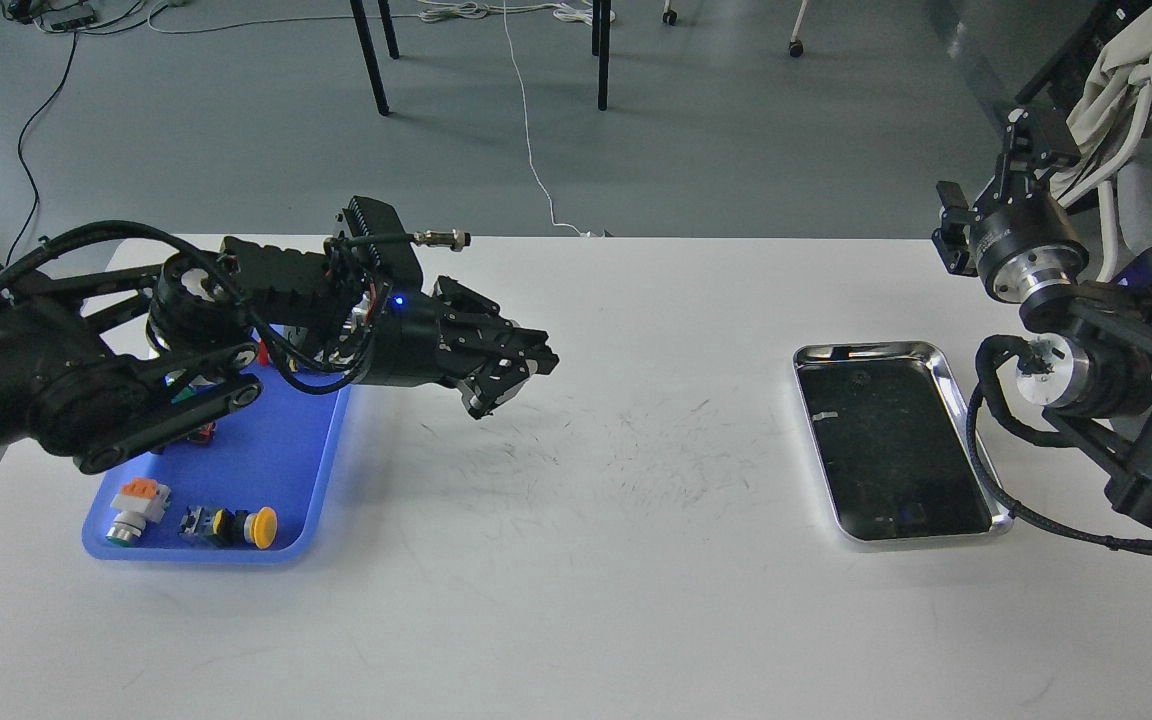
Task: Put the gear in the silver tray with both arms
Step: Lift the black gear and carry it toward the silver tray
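Note:
The silver tray (958, 400) lies on the white table at the right, and its dark bottom holds nothing. My left gripper (521, 372) hovers over the table's middle left, just right of the blue tray (286, 470). Its fingers are closed on a small pale piece that I take for the gear (533, 367), which is mostly hidden. My right gripper (981, 190) is raised above the table's far right corner, beyond the silver tray. It is seen from behind, and its fingers stand wide open.
The blue tray holds a yellow push button (258, 526), an orange and white switch (136, 505) and other small parts under my left arm. Chair legs and cables are on the floor beyond the table. Cloth hangs at the top right.

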`<action>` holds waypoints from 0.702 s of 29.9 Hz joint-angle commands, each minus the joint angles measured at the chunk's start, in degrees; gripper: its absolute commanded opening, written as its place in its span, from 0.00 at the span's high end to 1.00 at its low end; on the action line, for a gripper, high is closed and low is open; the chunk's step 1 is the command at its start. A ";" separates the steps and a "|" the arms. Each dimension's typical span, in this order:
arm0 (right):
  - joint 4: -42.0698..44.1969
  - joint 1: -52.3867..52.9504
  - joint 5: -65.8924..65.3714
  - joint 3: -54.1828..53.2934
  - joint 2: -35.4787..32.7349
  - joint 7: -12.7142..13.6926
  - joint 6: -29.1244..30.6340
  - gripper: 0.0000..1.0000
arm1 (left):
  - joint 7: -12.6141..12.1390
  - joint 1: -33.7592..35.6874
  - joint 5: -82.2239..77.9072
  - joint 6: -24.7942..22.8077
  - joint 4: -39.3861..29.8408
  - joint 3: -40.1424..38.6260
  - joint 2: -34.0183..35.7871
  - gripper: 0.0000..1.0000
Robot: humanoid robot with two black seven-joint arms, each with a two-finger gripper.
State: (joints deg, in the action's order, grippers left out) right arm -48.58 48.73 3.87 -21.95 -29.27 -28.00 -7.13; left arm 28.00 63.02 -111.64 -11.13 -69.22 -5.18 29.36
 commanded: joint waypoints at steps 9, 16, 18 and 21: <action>0.51 -0.12 0.08 -0.99 -0.08 0.00 -0.43 0.04 | 0.00 0.00 0.11 -1.09 8.74 2.72 -16.34 0.89; 1.30 -0.04 0.08 -1.26 -0.26 0.00 -0.43 0.04 | 0.00 -0.61 0.28 -1.09 16.39 2.98 -25.92 0.89; 1.39 -0.12 0.09 -1.17 -0.35 0.00 -0.43 0.04 | 0.00 -0.79 0.28 -1.00 18.41 3.07 -28.03 0.89; 1.47 -0.21 0.00 -1.17 -0.35 0.00 -0.43 0.04 | 0.00 -1.40 0.37 -1.00 22.10 3.07 -29.36 0.89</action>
State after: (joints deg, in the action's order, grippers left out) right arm -47.21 48.63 3.95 -23.16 -29.61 -28.00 -7.54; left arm 28.02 62.18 -111.33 -12.21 -50.25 -2.13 1.13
